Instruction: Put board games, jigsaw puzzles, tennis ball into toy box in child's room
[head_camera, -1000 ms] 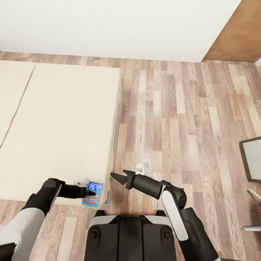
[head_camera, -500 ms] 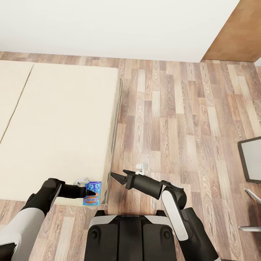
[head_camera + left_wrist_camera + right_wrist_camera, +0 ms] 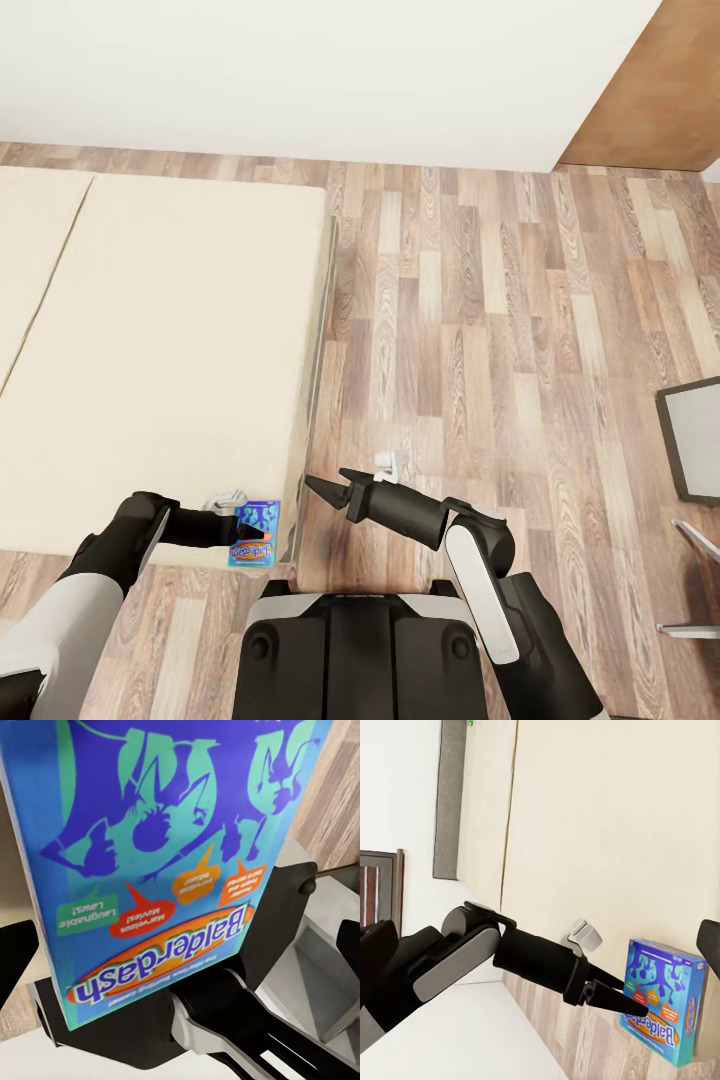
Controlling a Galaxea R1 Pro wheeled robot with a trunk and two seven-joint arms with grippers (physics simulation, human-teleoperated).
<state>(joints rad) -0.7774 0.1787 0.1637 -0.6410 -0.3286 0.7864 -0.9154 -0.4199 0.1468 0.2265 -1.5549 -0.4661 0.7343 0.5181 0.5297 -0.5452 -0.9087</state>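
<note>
Step in hand, as judged: lifting blue board game off bed for carry to toy box.

Bed as landmark: game sits at near corner of bed, by edge next to wood floor, lying flat. Left gripper at same corner, jaws wide open at game box; left wrist view has box face right against black jaw parts. Right gripper hangs over floor just off bed's near corner, jaws parted wide, holding nothing.

To do well: get grip firm, raise straight up clear of mattress edge before turning base, avoid dragging box corner on bed frame. Keep right arm tucked, away from box.

Vs 0.5 s ago: no visible change. Vs 1.0 s ago: whole view slid a little, so camera move; box looks slightly straighter.
</note>
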